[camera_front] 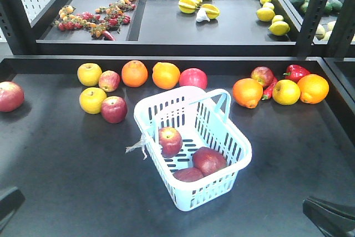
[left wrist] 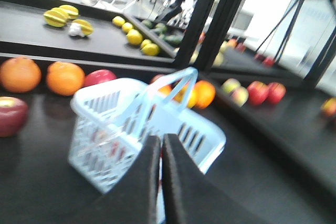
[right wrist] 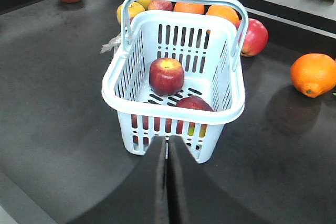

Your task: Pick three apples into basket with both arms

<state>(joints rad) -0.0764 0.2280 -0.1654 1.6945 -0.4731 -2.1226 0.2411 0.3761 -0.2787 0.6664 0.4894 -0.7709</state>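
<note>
Pressing together with nothing between them, the right gripper's fingers sit just short of the basket; the left gripper's fingers are likewise closed and empty, well away from the basket; beyond it oranges and yellow apples line the table; three apples lie inside the basket.
</note>
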